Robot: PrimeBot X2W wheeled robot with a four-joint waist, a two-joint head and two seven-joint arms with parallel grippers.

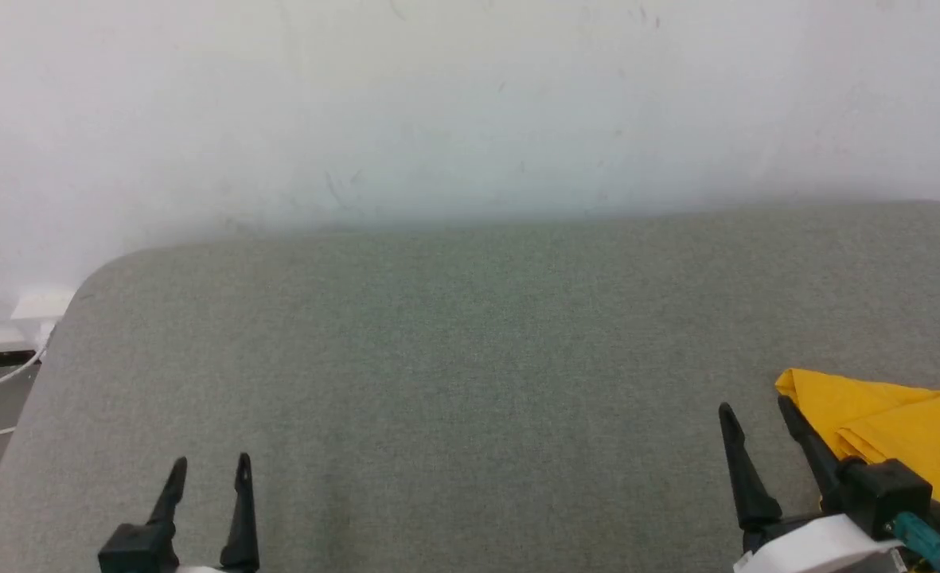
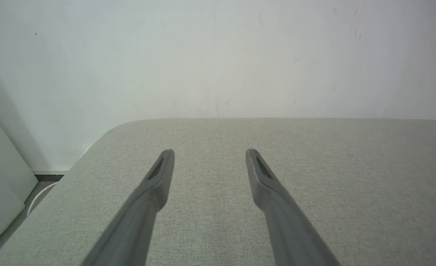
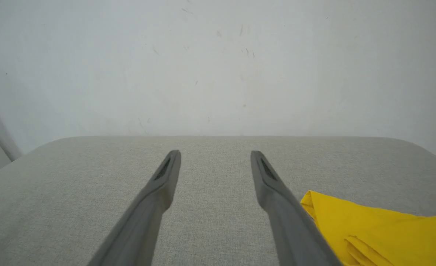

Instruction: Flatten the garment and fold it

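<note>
The shirt (image 1: pixel 907 430) is bright yellow. It lies on the grey table (image 1: pixel 470 334), at the right side near the front. One corner pokes out toward the middle, and soft folds show along its edge (image 3: pixel 369 229). The right gripper (image 1: pixel 754 406) is just beside that corner, well up over the table, with its two fingers apart. The left gripper (image 1: pixel 212 461) is far off at the left over bare table, fingers apart too (image 2: pixel 210 152). Both point at the white wall (image 1: pixel 470 103).
</note>
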